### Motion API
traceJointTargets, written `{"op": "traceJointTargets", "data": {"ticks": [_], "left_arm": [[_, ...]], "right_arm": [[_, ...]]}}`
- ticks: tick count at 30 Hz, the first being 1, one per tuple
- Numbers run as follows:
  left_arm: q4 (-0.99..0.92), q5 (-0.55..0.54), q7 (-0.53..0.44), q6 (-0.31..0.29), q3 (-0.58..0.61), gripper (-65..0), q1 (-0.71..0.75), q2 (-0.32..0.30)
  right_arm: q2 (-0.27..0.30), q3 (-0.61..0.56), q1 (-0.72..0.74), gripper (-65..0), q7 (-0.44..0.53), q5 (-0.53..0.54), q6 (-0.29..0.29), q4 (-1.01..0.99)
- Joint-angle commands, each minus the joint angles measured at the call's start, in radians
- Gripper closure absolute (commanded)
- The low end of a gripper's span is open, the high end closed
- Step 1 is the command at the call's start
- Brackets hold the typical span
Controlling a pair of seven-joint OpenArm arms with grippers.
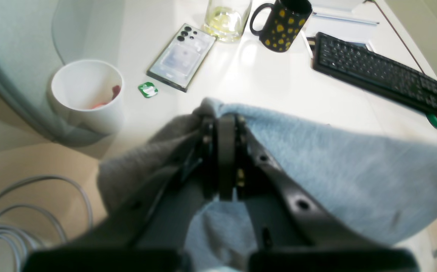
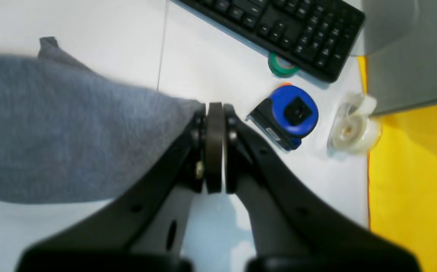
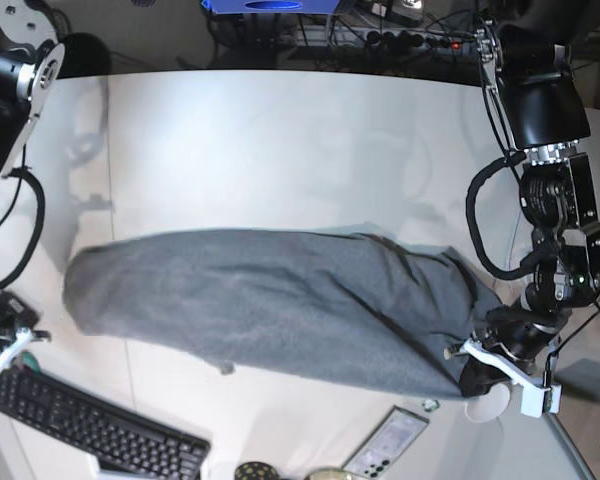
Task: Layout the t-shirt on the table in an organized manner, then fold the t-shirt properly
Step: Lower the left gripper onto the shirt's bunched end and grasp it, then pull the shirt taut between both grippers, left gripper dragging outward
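Note:
The heather-grey t-shirt (image 3: 280, 310) hangs stretched as a long band across the white table (image 3: 280, 150), from left to lower right in the base view. My left gripper (image 1: 225, 120) is shut on one bunched end of the t-shirt (image 1: 335, 166); in the base view this left gripper (image 3: 477, 375) sits at the band's lower right end. My right gripper (image 2: 214, 107) has its jaws pressed together, and the t-shirt (image 2: 71, 132) ends free of its tip on the left. The right arm (image 3: 5, 330) shows only partly at the base view's left edge.
Beyond the left gripper are a white cup (image 1: 86, 94), a phone (image 1: 182, 56), a glass (image 1: 226, 19), a black dotted mug (image 1: 282, 24) and a keyboard (image 1: 385, 75). Near the right gripper lie a blue tape measure (image 2: 288, 115), a tape dispenser (image 2: 354, 126) and a green roll (image 2: 281, 66).

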Motion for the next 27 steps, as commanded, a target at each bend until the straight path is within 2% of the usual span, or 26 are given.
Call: {"op": "traceJointTargets", "data": {"ticks": [1,4,8,15,22,25,27], "left_arm": [[-0.013,-0.013,-0.029,-0.001,0.000,0.0,-0.032,-0.006],[-0.103,-0.012,-0.037,-0.001,-0.002,0.0,-0.045,0.013],[-0.184,-0.012,-0.120,-0.001,0.030,0.0,-0.032,0.017],[-0.273,0.040,-0.255,-0.001,0.070,0.0,-0.011,0.001],[-0.247,0.045,-0.267,-0.001,0.067,-49.2,-0.017,-0.003],[-0.200,0.040,-0.267,-0.001,0.024,-63.4,-0.006,-0.003],[-0.143,0.039,-0.260,-0.001,-0.027,-65.0,0.020,0.004]], "right_arm": [[0.022,0.002,0.042,-0.5,0.020,-0.001,-0.001,-0.032],[0.022,0.002,0.077,-0.5,0.057,-0.001,-0.001,-0.169],[0.022,0.002,0.046,-0.6,0.158,-0.001,-0.001,-0.247],[0.007,0.002,-0.041,-0.8,0.175,-0.001,-0.001,-0.247],[-0.010,0.002,-0.121,-0.8,0.175,-0.001,-0.001,-0.244],[-0.025,0.002,-0.159,-0.8,0.175,0.001,0.001,-0.238],[-0.050,0.004,-0.190,-0.8,0.177,0.001,0.005,-0.213]]}}
